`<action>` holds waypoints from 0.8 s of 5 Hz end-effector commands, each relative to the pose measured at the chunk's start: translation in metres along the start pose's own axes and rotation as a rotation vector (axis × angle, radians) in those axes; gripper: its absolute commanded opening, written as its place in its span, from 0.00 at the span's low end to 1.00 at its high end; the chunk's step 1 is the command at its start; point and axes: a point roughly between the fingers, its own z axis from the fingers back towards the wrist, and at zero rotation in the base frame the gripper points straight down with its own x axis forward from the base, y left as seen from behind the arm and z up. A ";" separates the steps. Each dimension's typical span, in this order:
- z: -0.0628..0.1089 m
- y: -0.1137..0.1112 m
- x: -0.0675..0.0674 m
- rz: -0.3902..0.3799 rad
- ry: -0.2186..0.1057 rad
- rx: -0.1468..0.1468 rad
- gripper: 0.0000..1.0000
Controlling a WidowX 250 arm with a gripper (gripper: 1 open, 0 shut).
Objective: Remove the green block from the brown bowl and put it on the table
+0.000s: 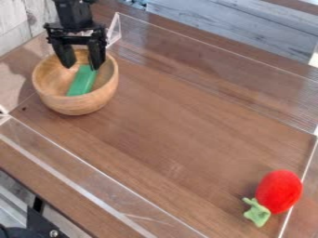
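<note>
One green block (pixel 82 80) lies inside the brown bowl (pixel 76 104); the hand (pixel 77 59), fingers spread wide, is over the bowl's far side and (if lowered off-centre) could catch its wall and tip it

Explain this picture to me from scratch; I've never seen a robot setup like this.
You are looking at one robot arm working at a table. A single camera looks down on it from above at an angle. The black part at the upper left is the arm's end effector, its grasping part, pointing down over the bowl with its two fingers spread apart. In the bowl lies a green block, which the robot appears to have just put there. At the lower right sits a red plush fruit with a light-green stem. The end effector appears to hold nothing: the block rests in the bowl.
</note>
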 end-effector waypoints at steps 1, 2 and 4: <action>0.016 -0.003 0.012 -0.040 -0.044 0.021 1.00; 0.026 -0.004 0.010 -0.024 -0.034 0.016 1.00; 0.036 -0.011 0.004 -0.008 -0.010 0.002 1.00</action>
